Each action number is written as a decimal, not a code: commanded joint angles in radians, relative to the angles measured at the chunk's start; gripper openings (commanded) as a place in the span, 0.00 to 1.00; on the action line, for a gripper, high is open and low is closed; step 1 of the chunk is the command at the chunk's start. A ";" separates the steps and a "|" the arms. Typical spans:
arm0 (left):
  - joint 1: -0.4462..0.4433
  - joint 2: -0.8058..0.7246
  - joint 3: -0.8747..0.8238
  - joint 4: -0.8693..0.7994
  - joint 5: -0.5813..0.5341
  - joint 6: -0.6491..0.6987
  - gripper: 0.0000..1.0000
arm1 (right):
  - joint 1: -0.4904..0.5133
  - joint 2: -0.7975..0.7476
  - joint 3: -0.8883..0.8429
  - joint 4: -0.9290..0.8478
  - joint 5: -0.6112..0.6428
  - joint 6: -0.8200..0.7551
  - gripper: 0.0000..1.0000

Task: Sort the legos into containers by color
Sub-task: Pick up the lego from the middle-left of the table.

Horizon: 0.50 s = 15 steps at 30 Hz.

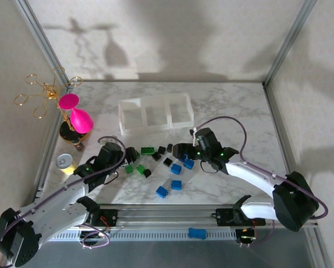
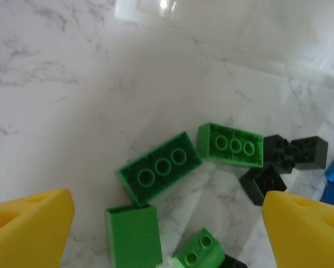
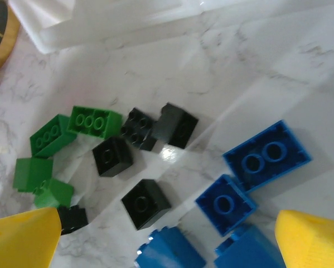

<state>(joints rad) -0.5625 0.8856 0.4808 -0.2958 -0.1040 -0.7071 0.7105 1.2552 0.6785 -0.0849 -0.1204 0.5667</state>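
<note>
Small shiny plastic legos (image 1: 167,162), green, black and blue, lie loose mid-frame on the smooth white marble table (image 1: 233,106). The milky tray (image 1: 155,126) sits just above them. The left gripper (image 2: 167,234) and right gripper (image 3: 167,245) spread their yellow tips wide and hold nothing.

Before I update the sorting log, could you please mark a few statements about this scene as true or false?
1. The tray holds no legos in any compartment. True.
2. Both arms' jaws are shut on bricks. False: both pairs of jaws stand open with nothing between them.
3. The green legos lie closer to the left arm than the blue legos. True.
4. Some of the legos are red. False: besides green and blue there are only black legos.
</note>
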 commanded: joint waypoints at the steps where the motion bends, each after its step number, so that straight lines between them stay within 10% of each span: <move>1: -0.051 0.060 0.063 -0.148 -0.050 -0.066 0.85 | 0.054 0.034 0.053 -0.041 0.012 0.041 0.99; 15: -0.149 0.322 0.122 -0.200 -0.140 -0.108 0.73 | 0.136 0.088 0.076 -0.055 0.050 0.071 0.99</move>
<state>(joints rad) -0.6998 1.1847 0.6022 -0.4732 -0.2073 -0.7948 0.8360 1.3357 0.7330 -0.1215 -0.0975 0.6224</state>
